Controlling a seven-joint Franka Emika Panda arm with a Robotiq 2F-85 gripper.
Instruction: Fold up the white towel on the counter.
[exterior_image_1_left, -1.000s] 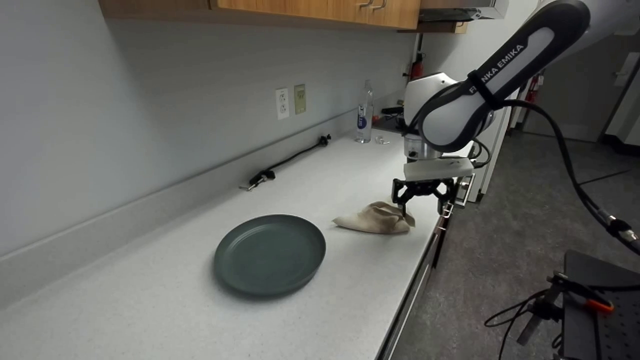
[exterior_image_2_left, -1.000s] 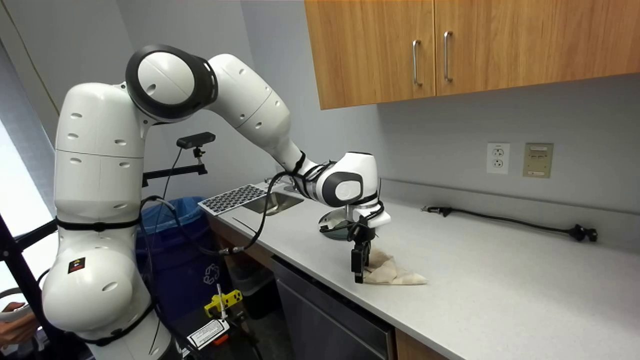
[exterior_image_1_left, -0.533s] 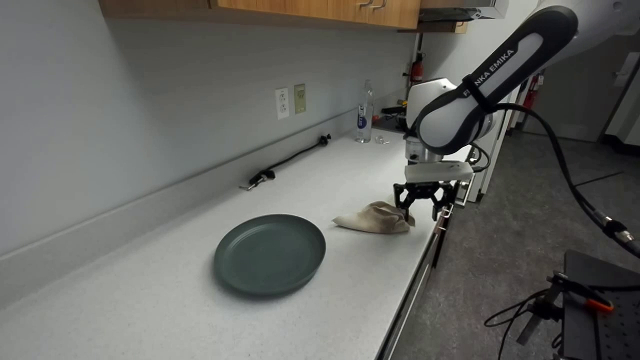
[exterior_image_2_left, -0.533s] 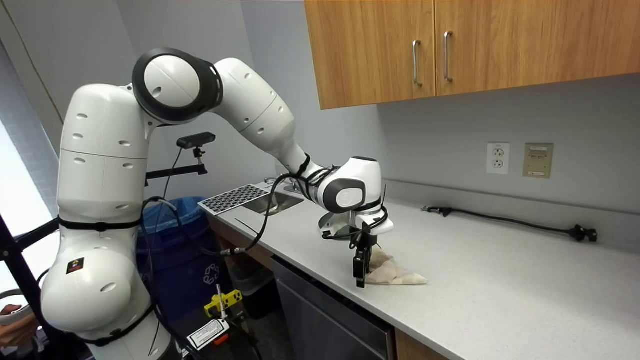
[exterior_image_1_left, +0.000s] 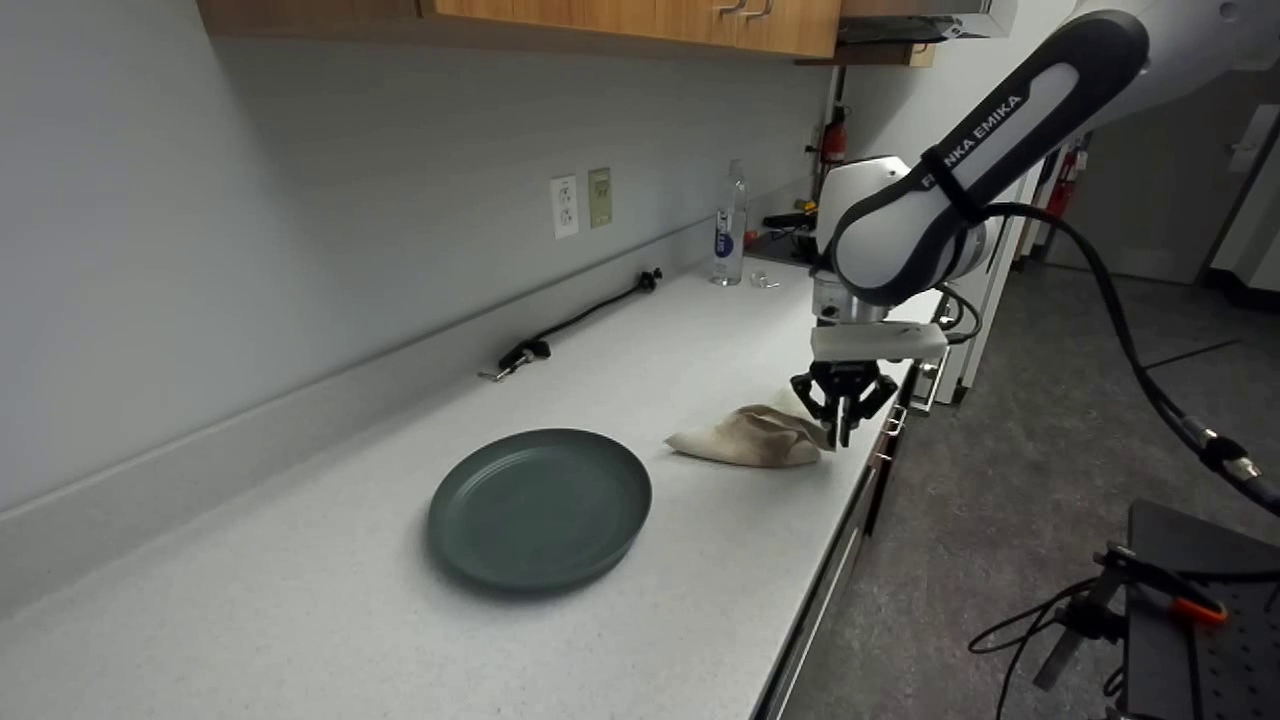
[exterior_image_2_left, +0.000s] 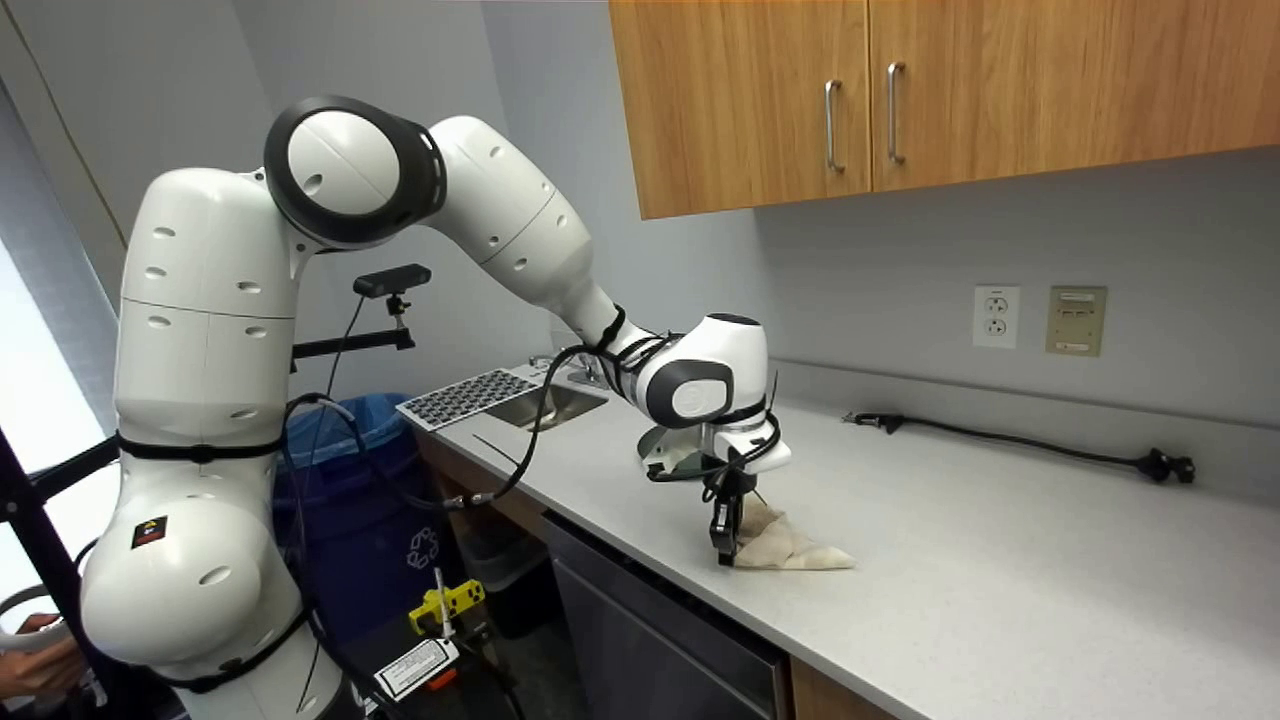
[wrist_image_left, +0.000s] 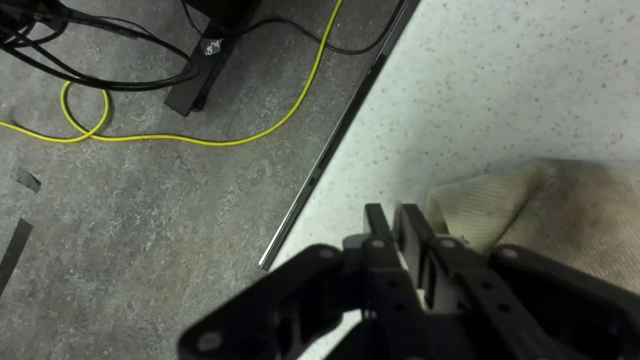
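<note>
Wrist view shows my gripper (wrist_image_left: 394, 212) set narrow beside the towel (wrist_image_left: 565, 215) on the counter (wrist_image_left: 480, 85), though whether the blurred fingertips (wrist_image_left: 415, 220) pinch any cloth I can't tell.

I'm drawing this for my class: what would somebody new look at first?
They'd probably spot the white robot arm bent over the counter, its black gripper at the edge of the crumpled towel. Next comes the dark green plate on that counter. In the wrist view, a yellow cable winds across the grey floor.
</note>
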